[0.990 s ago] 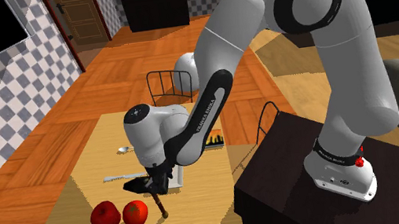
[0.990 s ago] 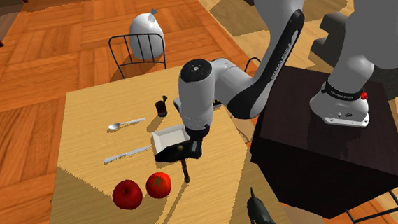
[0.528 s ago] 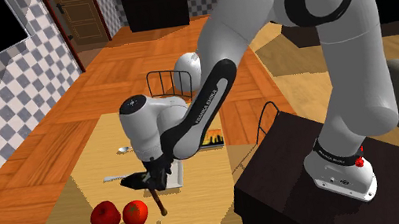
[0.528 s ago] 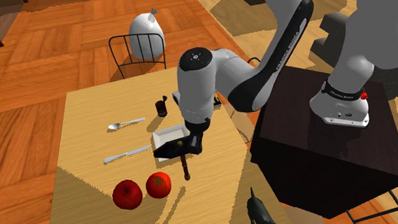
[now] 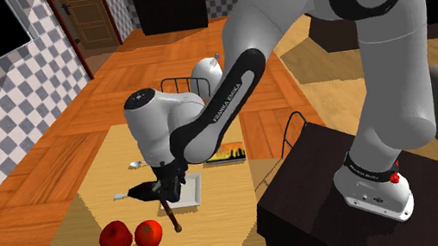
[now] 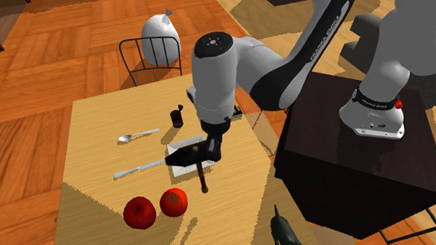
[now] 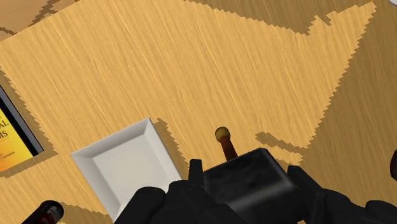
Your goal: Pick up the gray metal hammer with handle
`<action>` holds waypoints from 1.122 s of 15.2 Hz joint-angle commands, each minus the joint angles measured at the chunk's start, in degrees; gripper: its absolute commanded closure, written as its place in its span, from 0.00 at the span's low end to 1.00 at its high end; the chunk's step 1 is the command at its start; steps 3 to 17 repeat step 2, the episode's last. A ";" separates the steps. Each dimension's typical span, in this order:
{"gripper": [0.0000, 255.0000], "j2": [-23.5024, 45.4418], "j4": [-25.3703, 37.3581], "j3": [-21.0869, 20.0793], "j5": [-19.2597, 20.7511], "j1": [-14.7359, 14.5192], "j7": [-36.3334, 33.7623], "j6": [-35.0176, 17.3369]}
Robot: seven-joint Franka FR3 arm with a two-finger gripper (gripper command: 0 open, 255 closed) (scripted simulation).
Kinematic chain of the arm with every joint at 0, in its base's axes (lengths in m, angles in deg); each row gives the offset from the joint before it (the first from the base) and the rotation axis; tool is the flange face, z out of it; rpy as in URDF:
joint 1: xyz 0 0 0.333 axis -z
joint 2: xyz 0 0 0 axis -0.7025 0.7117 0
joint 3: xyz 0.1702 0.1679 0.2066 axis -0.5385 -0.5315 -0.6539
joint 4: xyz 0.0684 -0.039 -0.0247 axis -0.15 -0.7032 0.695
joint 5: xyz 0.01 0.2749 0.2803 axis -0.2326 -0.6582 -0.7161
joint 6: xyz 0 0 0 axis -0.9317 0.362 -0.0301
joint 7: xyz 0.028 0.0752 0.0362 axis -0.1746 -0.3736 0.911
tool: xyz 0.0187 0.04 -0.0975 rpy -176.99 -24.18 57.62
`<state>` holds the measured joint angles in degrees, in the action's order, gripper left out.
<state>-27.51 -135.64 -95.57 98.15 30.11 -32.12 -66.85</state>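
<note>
- Your claw (image 7: 245,172) is clamped on the head of the hammer (image 7: 245,186). In the wrist view, the dark grey block sits snug between the two black fingers (image 7: 195,173).
- The hammer's long axis is steep, close to upright. The head is up in the claw and the brown handle hangs down toward the table (image 6: 94,124), ending in a small round knob.
- From the shoulder view, the handle (image 5: 171,216) leans a bit toward that view's lower right.
- In the wrist view, the knob's shadow falls off to one side of it, so the hammer looks lifted clear of the wood.
- It's hanging over the near edge of a white square tray (image 7: 121,162), off to the side of two red fruits (image 6: 139,212).
- Also on the light wood table are a spoon (image 6: 136,135), a knife (image 6: 138,169), a small dark bottle (image 6: 178,116) and a yellow book (image 5: 224,154).
- For the room, you've got an orange parquet floor (image 6: 22,82), a checkered wall (image 5: 13,93), a wooden door (image 5: 90,17), a wire chair (image 6: 150,56) at the far side of the table, and a white sack (image 6: 160,29) behind it.
</note>
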 commanded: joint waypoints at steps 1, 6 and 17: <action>1.00 -0.56 0.35 -0.27 -0.48 0.15 0.30 0.83; 1.00 -0.57 0.35 -0.27 -0.48 0.15 0.31 0.83; 1.00 -0.57 0.35 -0.27 -0.48 0.15 0.31 0.83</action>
